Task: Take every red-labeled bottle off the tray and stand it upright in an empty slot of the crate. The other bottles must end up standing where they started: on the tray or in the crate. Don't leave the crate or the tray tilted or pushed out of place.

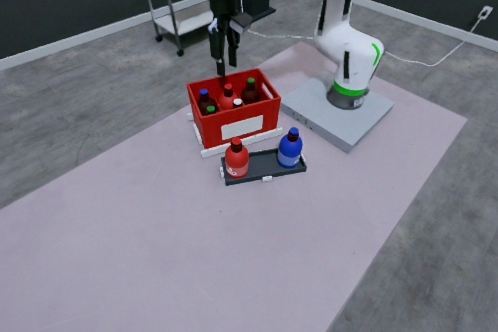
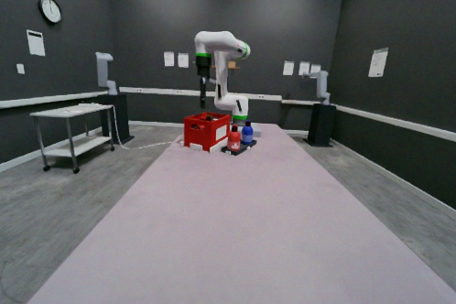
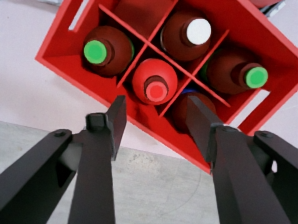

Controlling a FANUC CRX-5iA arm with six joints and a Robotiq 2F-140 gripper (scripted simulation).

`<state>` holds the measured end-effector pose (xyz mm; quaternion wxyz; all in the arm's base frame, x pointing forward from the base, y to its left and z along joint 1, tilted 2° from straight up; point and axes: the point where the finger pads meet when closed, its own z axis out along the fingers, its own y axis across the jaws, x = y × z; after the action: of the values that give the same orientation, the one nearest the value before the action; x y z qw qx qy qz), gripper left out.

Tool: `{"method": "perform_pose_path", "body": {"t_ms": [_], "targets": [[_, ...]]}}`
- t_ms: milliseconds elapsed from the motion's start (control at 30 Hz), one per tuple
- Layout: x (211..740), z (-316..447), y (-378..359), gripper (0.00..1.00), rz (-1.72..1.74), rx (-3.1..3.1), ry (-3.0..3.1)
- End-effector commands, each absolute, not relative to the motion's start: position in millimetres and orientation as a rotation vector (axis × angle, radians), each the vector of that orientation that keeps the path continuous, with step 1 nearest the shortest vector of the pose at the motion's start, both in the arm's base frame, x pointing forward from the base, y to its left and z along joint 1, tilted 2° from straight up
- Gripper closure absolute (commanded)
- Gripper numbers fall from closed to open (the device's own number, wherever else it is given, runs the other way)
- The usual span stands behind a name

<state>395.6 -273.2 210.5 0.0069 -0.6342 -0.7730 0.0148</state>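
A red-labeled bottle point(image 1: 236, 160) point(image 2: 233, 140) stands upright at the near-left end of the dark tray point(image 1: 262, 164). A blue-labeled bottle point(image 1: 290, 150) point(image 2: 247, 134) stands at its other end. The red crate point(image 1: 212, 134) point(image 2: 197, 136) point(image 3: 65, 70) stands level behind the tray. Another red-labeled bottle point(image 1: 228, 99) point(image 3: 154, 80) stands in a middle slot. One slot, at the top in the wrist view, is empty. My gripper point(image 1: 226, 69) point(image 2: 202, 106) point(image 3: 156, 109) hangs above the crate, partly open, with nothing between its fingers.
In the crate also stand a white-capped bottle point(image 1: 237, 103) point(image 3: 186, 37), two green-capped bottles point(image 3: 104, 51) point(image 3: 235, 72) and a blue-capped one point(image 1: 204, 100), partly hidden by a finger in the wrist view. White strips edge the crate's base. The robot's grey base plate point(image 1: 325, 120) lies right of the crate.
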Motion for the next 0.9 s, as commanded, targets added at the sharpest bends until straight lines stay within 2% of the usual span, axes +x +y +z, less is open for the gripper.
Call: {"method": "perform_pose_path", "body": {"t_ms": [0, 200, 233, 867], "targets": [[395.9, 212.9, -273.5, 0.56, 0.046, -1.985, -2.419], [395.9, 213.6, -273.5, 0.56, 0.046, -1.985, -2.419], [395.9, 213.6, -273.5, 0.90, 0.046, -1.985, -2.419], [395.9, 213.6, -273.5, 0.90, 0.046, -1.985, -2.419]]}}
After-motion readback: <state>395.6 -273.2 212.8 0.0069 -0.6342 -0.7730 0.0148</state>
